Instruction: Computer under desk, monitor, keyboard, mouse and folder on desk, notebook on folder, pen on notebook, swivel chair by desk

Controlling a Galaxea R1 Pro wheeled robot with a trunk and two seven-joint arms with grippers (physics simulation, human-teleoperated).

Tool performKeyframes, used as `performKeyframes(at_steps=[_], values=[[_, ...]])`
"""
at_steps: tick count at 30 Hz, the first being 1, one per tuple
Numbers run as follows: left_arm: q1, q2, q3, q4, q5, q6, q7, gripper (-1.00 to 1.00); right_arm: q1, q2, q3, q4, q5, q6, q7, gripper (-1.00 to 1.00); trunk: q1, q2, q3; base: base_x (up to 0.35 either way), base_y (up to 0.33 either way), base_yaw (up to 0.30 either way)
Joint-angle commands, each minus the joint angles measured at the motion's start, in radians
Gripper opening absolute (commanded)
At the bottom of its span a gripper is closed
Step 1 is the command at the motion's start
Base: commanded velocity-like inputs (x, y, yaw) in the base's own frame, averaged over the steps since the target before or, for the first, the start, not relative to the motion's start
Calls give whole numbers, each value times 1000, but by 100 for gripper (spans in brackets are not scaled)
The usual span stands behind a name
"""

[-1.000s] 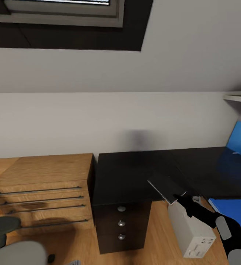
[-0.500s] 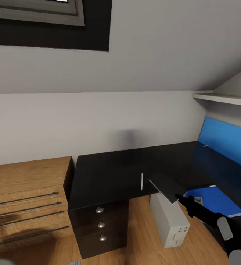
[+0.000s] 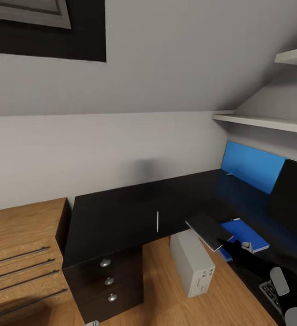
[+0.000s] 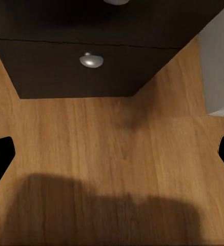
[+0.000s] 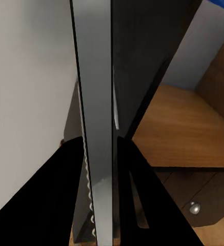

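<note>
Low at the right of the head view, the right claw grips the notebook, a dark grey slab held tilted over the inner edge of the worktop; the right wrist view shows its fingers clamped on either side of the notebook's edge. Against the frame one second back, the whole view has swung rightward, a camera move: the wooden drawer chest has slid toward the left edge, the swivel chair has dropped out of frame, and the pen, the monitor and a corner of the keyboard have come into sight. Left claw hangs wide open over bare wood floor, just short of the black drawers with their silver knobs.

Under the worktop's angle the computer stands on the floor, open floor between it and the drawers. Folder lies flat on the right wing, just beyond the notebook. Pen lies alone on the near wing, well apart from the folder, with bare black top around it. Monitor stands at far right before a blue wall panel.

Behind: pale wall, sloped ceiling, white shelves at upper right, dark window frame at upper left.
</note>
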Motion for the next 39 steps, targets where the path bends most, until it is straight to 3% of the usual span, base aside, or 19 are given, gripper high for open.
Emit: performKeyframes(at_steps=[1, 8, 17, 39], values=[[0, 0, -1, 0, 10, -1, -3, 100, -1, 0, -3, 0, -3, 6, 5, -100, 0, -1, -1, 0, -1, -269], [0, 0, -1, 0, 11, -1, -3, 100, -1, -8, -15, 2, -3, 4, 5, -100, 0, -1, -1, 0, 0, -269], [0, 0, -1, 0, 11, -1, -3, 100, -1, -12, -85, 4, 0, 2, 1, -100, 0, -1, -1, 0, -2, -175], [0, 0, 1, 0, 12, -1, -3, 100, 0, -13, -98, 47, 0, -51, 1, -100, 0, -1, -1, 64, -73, -10]])
